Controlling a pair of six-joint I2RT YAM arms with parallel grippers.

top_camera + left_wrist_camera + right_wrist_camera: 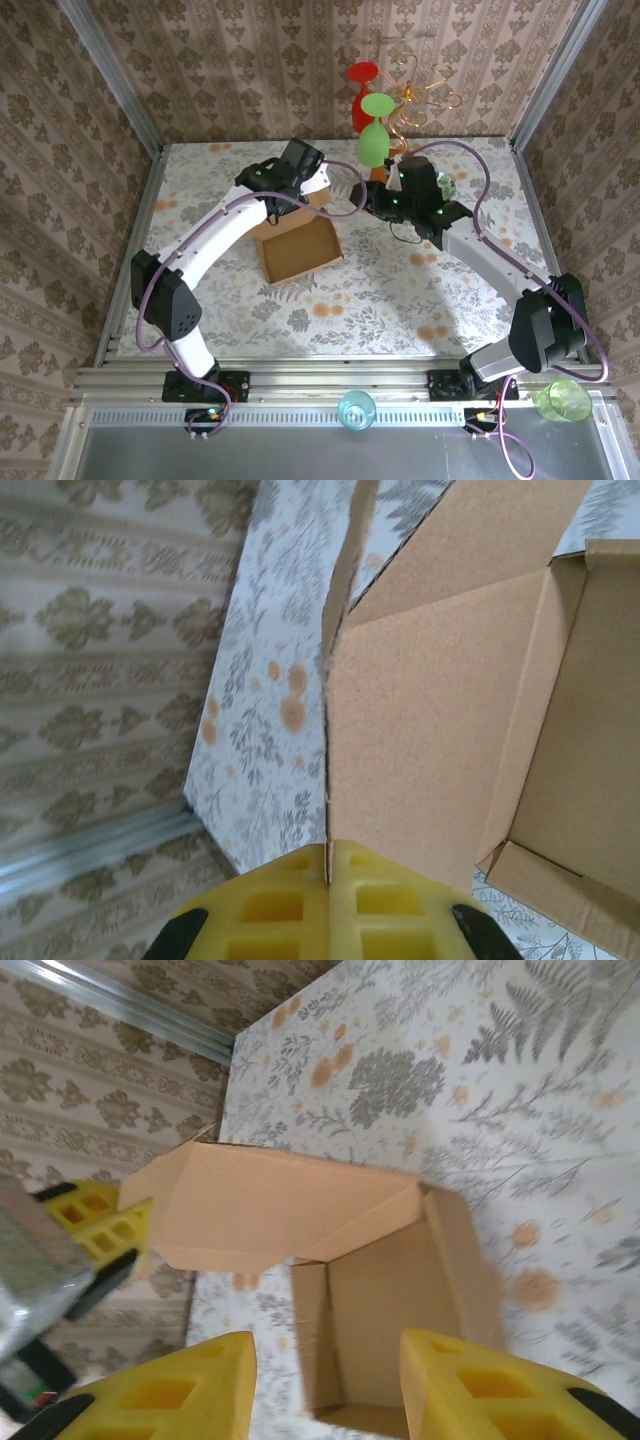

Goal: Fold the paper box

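**A:** Where is the paper box [300,252]?

**B:** Held up above the worktop [400,290], a little left of centre, with its shallow tray open upward. The left end effector [328,865] is clenched on the thin edge of the raised lid flap [420,740], at the far side of the tray.

**A:** And the other arm?

**B:** The right end effector [330,1380] is released. Its yellow fingers are apart with nothing between them, and it hovers just right of the tray, looking into it.

**A:** So how should the fold go?

**B:** I'd keep the pinch firm and swing the flap along its crease, not pull it, or the light tray may swing. The free arm could steady the right wall, or tuck the side tabs inward before the lid comes over.

**A:** What is the box like?

**B:** Plain light-brown corrugated card, die-cut, clean and unprinted. Low walls stand around the tray, and a small tab shows at one corner. It looks stiff along the panels and weak at the scored lines.
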